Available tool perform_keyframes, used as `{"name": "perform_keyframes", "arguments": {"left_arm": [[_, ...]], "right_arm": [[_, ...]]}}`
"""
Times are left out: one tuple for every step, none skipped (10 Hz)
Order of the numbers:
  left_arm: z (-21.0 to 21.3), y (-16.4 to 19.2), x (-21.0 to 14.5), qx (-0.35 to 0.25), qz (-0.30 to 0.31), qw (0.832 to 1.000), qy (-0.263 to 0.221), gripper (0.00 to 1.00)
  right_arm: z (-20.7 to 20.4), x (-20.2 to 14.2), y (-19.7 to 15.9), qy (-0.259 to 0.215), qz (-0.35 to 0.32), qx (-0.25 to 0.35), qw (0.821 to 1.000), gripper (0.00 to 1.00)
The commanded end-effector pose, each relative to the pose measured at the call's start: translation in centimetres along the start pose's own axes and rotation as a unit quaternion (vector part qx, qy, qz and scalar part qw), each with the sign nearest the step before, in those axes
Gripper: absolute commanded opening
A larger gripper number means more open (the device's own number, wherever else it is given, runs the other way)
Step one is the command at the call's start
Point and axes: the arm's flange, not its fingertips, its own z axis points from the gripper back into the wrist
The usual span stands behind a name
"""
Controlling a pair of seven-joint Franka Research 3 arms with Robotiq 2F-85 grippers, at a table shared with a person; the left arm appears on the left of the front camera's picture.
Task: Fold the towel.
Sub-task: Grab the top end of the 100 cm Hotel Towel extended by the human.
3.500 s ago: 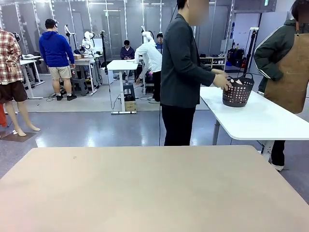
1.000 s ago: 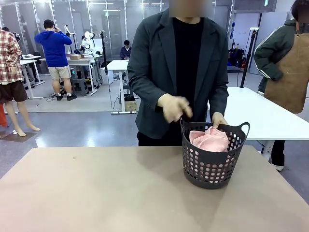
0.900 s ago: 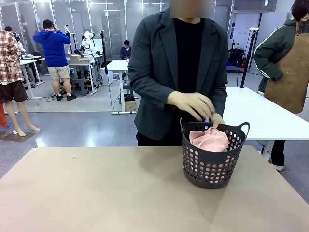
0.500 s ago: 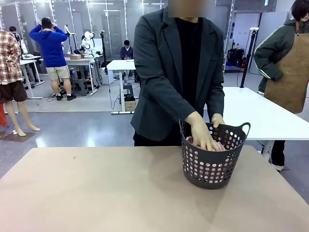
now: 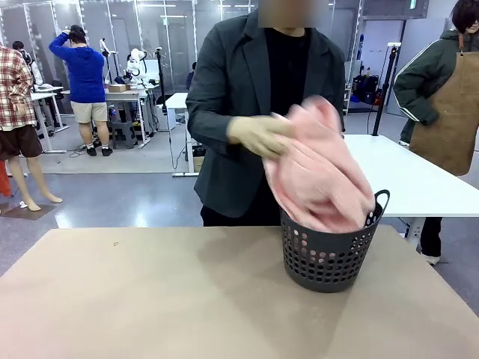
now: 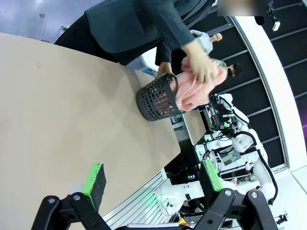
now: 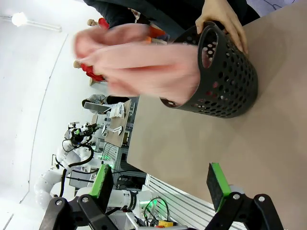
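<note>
1. The towel [image 5: 320, 168] hangs bunched from the person's hand [image 5: 258, 134], which is clamped on its upper part. It is held above the dark basket [image 5: 328, 262], and its lower part reaches down to the basket's rim. The cloth is blurred, so we cannot make out a hem band or a label.
2. The person's other hand [image 7: 223, 21] grips the basket's rim on the far side.
3. The basket stands on the table [image 5: 135, 299], near the far edge and right of centre.
4. The left gripper [image 6: 152, 179] has its jaws apart with nothing between them. It hangs over the near side of the table, well apart from the basket.
5. The right gripper [image 7: 159, 182] is likewise spread and empty, and it faces the basket across bare tabletop.
6. From both grippers the towel lies ahead, across the table and raised off it. Because it sits right of centre, we judge the right arm to be the nearer one.
7. We cannot tell the towel's long axis while it is bunched. We judge that it must first lie flat on the bare tabletop between the basket and the grippers before we can choose a fold line.
</note>
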Motion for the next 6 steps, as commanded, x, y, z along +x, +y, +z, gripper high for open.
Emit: {"name": "perform_keyframes", "arguments": {"left_arm": [[0.09,-0.07,0.14,-0.01,-0.01,1.0,-0.002,1.0],[0.09,-0.07,0.14,-0.01,-0.01,1.0,-0.002,1.0],[0.09,-0.07,0.14,-0.01,-0.01,1.0,-0.002,1.0],[0.09,-0.07,0.14,-0.01,-0.01,1.0,-0.002,1.0],[0.09,-0.07,0.14,-0.01,-0.01,1.0,-0.002,1.0],[0.09,-0.07,0.14,-0.01,-0.01,1.0,-0.002,1.0]], "right_arm": [[-0.06,0.23,-0.07,-0.005,0.011,0.005,1.0,1.0],[-0.06,0.23,-0.07,-0.005,0.011,0.005,1.0,1.0],[-0.06,0.23,-0.07,-0.005,0.011,0.005,1.0,1.0],[-0.06,0.23,-0.07,-0.005,0.011,0.005,1.0,1.0],[-0.06,0.23,-0.07,-0.005,0.011,0.005,1.0,1.0],[-0.06,0.23,-0.07,-0.005,0.011,0.005,1.0,1.0]]}}
